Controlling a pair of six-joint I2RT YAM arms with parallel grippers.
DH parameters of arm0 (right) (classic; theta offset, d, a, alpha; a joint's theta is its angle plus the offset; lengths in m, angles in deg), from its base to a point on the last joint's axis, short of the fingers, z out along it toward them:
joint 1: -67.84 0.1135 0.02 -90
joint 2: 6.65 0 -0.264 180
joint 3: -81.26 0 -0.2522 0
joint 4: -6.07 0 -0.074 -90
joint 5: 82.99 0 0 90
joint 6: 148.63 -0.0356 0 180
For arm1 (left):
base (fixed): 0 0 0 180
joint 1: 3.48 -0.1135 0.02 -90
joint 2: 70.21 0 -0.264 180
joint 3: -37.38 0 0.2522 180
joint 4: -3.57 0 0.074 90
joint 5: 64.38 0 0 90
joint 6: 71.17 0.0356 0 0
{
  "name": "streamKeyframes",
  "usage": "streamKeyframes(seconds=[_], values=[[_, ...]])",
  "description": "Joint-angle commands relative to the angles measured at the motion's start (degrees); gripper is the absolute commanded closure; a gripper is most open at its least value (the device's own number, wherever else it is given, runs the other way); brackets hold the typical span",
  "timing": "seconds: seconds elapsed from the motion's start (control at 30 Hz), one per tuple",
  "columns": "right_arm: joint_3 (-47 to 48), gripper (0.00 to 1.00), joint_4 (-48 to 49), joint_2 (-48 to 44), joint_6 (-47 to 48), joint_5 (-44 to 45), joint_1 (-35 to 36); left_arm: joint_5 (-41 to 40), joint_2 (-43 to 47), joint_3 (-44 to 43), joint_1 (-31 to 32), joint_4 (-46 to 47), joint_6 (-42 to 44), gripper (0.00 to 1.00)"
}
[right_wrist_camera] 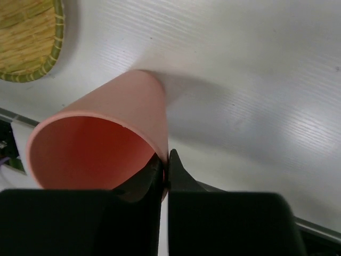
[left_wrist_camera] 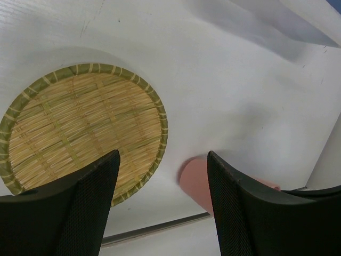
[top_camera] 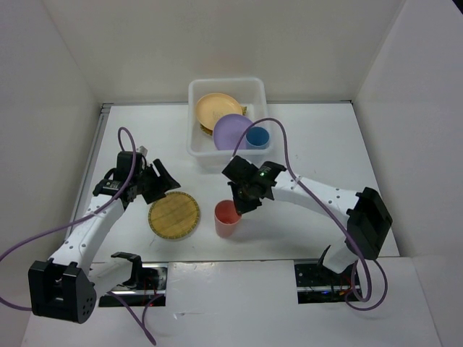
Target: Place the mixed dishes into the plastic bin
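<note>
The plastic bin [top_camera: 199, 142] stands at the back centre. It holds the pale orange plate [top_camera: 215, 108], the lavender plate [top_camera: 230, 131] and the blue cup [top_camera: 257, 136]. A sliver of a woven plate [top_camera: 207, 129] shows under them. The other woven plate [top_camera: 173, 215] lies on the table; it also shows in the left wrist view [left_wrist_camera: 74, 128]. My right gripper [right_wrist_camera: 167, 160] is shut on the rim of the red cup [right_wrist_camera: 106, 144], one finger inside and one outside. The cup [top_camera: 227, 218] stands upright on the table. My left gripper [left_wrist_camera: 162, 176] is open and empty above the woven plate's edge.
White walls enclose the table on three sides. A purple cable [top_camera: 282, 144] arcs over the right arm near the bin. Two openings with electronics [top_camera: 318, 278] lie at the near edge by the arm bases.
</note>
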Motion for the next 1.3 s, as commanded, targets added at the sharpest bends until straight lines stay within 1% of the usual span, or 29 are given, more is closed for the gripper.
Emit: streamKeyframes(seconds=[0.0,0.07,0.1,0.13,0.17,0.2,0.27,0.3,0.33,0.37,0.4,0.43,0.47,0.5,0.53,0.57,0.63,0.67,0.83,0.9,1.1,1.27], values=[[5.3,1.00,-2.9,-1.1,-0.7,4.1,0.5,1.4,-0.2,0.1,-0.3,0.4,1.6,0.26],[12.0,1.00,-5.0,-1.1,1.0,5.6,0.5,1.4,-0.2,0.1,-0.3,0.9,1.6,0.26],[15.0,1.00,-5.7,0.7,1.8,7.3,0.5,2.0,-0.2,0.1,-0.3,0.9,1.6,0.26],[21.5,1.00,-6.8,1.8,3.8,7.9,-0.7,2.0,-0.2,0.7,-0.3,1.5,0.9,0.26],[25.1,1.00,-7.7,3.2,4.9,7.9,-1.3,2.6,-0.2,0.7,-0.3,1.5,0.9,0.26],[32.7,1.00,-8.4,6.2,5.9,8.5,-1.8,3.1,-0.2,0.7,-0.3,1.5,0.9,0.26],[40.4,1.00,-10.5,9.2,8.6,8.5,-3.7,3.1,0.4,0.7,-0.3,1.5,0.9,0.26],[48.7,1.00,-11.4,12.7,9.3,9.3,-4.3,3.1,0.4,0.2,-0.3,0.9,0.9,0.26],[52.9,1.00,-12.9,14.5,11.0,9.9,-5.4,3.1,1.0,0.1,-0.3,0.3,0.9,0.26],[61.6,1.00,-13.7,16.5,12.1,10.4,-6.2,3.1,1.7,0.1,-0.3,0.3,0.9,0.26],[66.5,1.00,-14.8,21.5,13.0,10.9,-7.1,3.7,1.7,-0.4,-0.3,0.3,0.9,0.26],[72.3,1.00,-16.6,24.9,13.7,10.9,-9.5,3.7,2.5,-0.4,-0.3,-0.2,0.9,0.26],[87.7,1.00,-22.6,29.0,14.8,10.1,-10.7,3.7,3.1,-0.4,-0.3,-0.7,0.3,0.26],[95.8,1.00,-26.2,36.7,14.8,9.4,-11.7,3.7,3.1,-0.4,-0.3,-0.7,0.3,0.26],[95.9,1.00,-25.2,37.8,14.8,6.6,-13.1,3.7,3.9,-0.4,-0.3,-1.3,0.3,0.26],[99.1,1.00,-24.1,39.4,14.8,5.0,-14.9,3.7,4.7,-0.4,-0.3,-1.8,0.3,0.26],[102.8,1.00,-25.4,44.7,13.9,4.3,-16.7,3.7,5.5,-0.4,-0.3,-2.3,0.3,0.26],[104.5,1.00,-25.4,45.9,13.4,4.3,-17.8,3.7,6.2,-0.4,-0.3,-2.8,0.3,0.26],[108.7,1.00,-26.2,53.1,12.7,3.8,-18.3,3.7,6.9,-0.4,-0.3,-3.4,0.3,0.26],[109.3,1.00,-26.2,55.0,12.2,4.3,-18.3,3.7,6.9,-0.4,-0.3,-3.4,0.3,0.26],[109.3,1.00,-26.2,56.3,11.7,3.3,-18.3,3.7,6.3,-0.4,-0.3,-3.4,0.3,0.26],[106.8,1.00,-26.2,57.4,11.7,3.3,-17.8,4.8,5.8,-0.4,-0.3,-3.4,0.8,0.26]])
